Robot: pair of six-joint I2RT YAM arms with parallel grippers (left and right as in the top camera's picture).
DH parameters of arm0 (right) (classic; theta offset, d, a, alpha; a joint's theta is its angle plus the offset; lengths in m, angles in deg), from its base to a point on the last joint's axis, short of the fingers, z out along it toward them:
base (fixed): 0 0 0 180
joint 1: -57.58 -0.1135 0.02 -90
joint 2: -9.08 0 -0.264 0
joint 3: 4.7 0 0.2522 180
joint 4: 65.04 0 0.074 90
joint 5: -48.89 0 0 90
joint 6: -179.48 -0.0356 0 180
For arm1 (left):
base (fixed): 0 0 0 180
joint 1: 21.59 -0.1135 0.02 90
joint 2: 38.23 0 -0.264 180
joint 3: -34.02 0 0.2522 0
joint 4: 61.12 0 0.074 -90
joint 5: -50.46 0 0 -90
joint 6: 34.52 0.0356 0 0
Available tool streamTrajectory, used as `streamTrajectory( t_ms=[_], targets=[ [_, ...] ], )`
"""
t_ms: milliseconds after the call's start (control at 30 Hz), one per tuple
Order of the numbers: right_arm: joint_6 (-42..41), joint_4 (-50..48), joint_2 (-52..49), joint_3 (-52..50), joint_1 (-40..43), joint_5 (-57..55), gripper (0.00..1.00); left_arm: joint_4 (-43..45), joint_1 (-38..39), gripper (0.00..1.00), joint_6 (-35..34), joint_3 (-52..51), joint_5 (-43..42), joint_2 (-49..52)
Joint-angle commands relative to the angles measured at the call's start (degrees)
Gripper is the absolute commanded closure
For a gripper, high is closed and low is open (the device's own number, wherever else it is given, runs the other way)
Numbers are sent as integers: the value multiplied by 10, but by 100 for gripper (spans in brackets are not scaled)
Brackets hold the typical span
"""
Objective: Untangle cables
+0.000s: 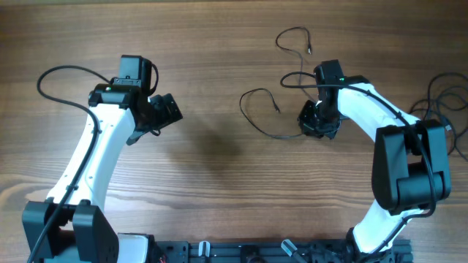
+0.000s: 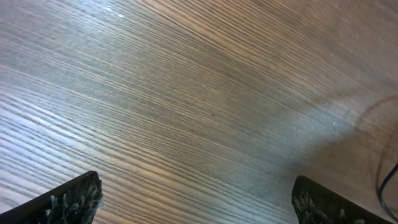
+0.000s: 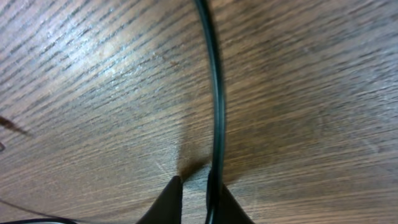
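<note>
My left gripper hangs over bare table with its fingers spread wide and nothing between them; from there the cables lie well off toward my right side, so this arm is the farther one and has no strand within reach. In the overhead view the thin wire makes an open loop in the middle-right of the table, one tiny plug end turned inward, and a second loop curls up and away beyond it with its own plug end. Both loops seem to run in under my right gripper, which sits low over the spot where they meet. In the right wrist view one strand runs straight away from my fingertips — its long axis in line with the gap, passing between the two tips and lying against one of them. The tips stand close together, yet a sliver of wood shows beside the wire, so I cannot tell whether I have it pinched. I judge the right arm is the one to draw the strand clear.
</note>
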Motion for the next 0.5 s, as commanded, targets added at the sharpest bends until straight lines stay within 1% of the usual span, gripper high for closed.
streamTrajectory(
  t_ms=[0,67,133,233,367,467],
  targets=[
    [4,1,-7,-8,-7,22,96,4,12,0,29,-1,-8,3],
    [18,1,-7,-8,-7,46,96,4,16,0,29,-1,-9,3],
    [56,2,-5,-4,-6,78,96,3,16,0,29,-1,-9,3],
    [96,30,2,23,-3,84,96,3,16,0,29,-1,-9,3],
    [125,89,22,94,13,55,96,1,16,0,29,-1,-9,3],
    [172,150,41,184,41,21,96,1,16,0,29,-1,-9,3]
  ],
)
